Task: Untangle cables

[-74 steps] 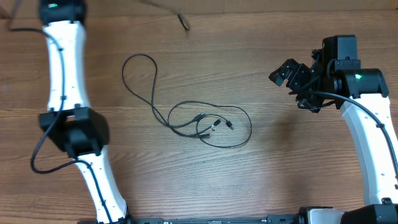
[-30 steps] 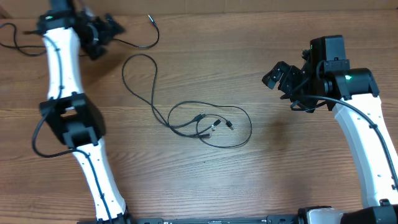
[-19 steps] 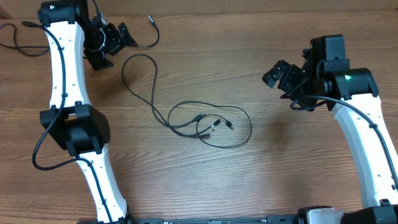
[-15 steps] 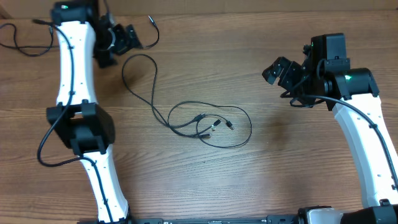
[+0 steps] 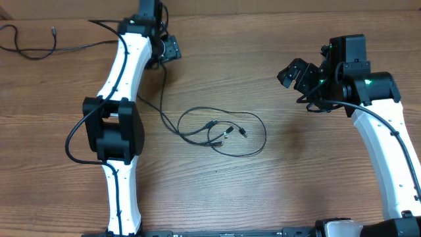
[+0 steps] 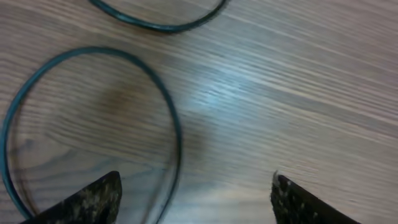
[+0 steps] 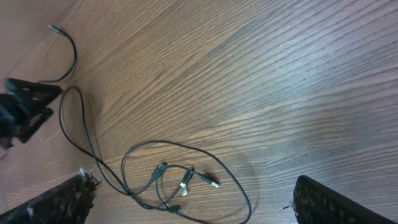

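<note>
The cables (image 5: 227, 131) lie as thin black loops with small plug ends mid-table, and one long strand (image 5: 162, 82) runs up to the back left. My left gripper (image 5: 169, 51) hangs open over that strand's top loop. In the left wrist view the loop (image 6: 176, 140) passes between the fingertips (image 6: 96, 198) without being held, and my left gripper (image 6: 193, 200) is close to the wood. My right gripper (image 5: 295, 72) stands open to the right, well apart from the tangle. Its wrist view shows the tangle (image 7: 186, 177) above the open right gripper (image 7: 193, 202), with nothing between its fingers.
Another thin black cable (image 5: 29, 46) with a plug end lies at the back left corner. A further cable end (image 7: 59, 29) curls just beyond the left gripper (image 7: 25, 106). The table's back edge (image 5: 263, 8) is close behind the left gripper.
My left arm has swung from the far back left to the right, over the top of the long strand's loop. Its jaws have opened wide. My right arm has barely moved.
</note>
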Motion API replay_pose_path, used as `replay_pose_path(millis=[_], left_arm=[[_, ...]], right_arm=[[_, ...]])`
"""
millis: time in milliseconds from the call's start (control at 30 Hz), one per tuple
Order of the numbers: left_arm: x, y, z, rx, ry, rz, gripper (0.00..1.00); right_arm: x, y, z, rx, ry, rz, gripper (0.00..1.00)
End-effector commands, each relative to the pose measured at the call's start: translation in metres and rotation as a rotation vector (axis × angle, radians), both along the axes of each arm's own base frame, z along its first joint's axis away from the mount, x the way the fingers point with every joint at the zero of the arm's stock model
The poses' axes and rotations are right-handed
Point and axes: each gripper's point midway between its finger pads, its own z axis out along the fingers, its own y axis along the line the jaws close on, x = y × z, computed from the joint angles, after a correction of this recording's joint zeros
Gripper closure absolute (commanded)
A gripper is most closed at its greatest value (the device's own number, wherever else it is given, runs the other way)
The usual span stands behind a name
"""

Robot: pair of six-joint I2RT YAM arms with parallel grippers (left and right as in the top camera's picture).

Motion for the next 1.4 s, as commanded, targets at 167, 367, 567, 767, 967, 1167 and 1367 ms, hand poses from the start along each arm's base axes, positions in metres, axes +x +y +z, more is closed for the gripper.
replay_pose_path(millis=[167, 367, 567, 767, 967, 1167, 1367], left_arm=[[0.005, 0.020, -0.031, 0.116, -0.030, 0.075, 0.29], [0.008, 0.009, -0.040, 0.113, -0.054, 0.056, 0.31], [0.000, 0.010, -0.060, 0.120, -0.036, 0.056, 0.28], [0.002, 0.010, -0.065, 0.119, -0.051, 0.053, 0.47], [-0.003, 0.011, -0.071, 0.124, -0.031, 0.048, 0.59], [-0.012, 0.012, -0.080, 0.129, -0.004, 0.047, 0.61], [-0.007, 0.012, -0.075, 0.125, -0.023, 0.049, 0.96]], right_arm=[[0.002, 0.000, 0.005, -0.007, -0.020, -0.001, 0.00], [0.002, 0.000, 0.005, -0.007, -0.020, -0.001, 0.00], [0.002, 0.000, 0.005, -0.007, -0.020, -0.001, 0.00], [0.002, 0.000, 0.005, -0.007, -0.020, -0.001, 0.00], [0.002, 0.000, 0.005, -0.007, -0.020, -0.001, 0.00], [0.002, 0.000, 0.005, -0.007, -0.020, -0.001, 0.00], [0.002, 0.000, 0.005, -0.007, -0.020, -0.001, 0.00]])
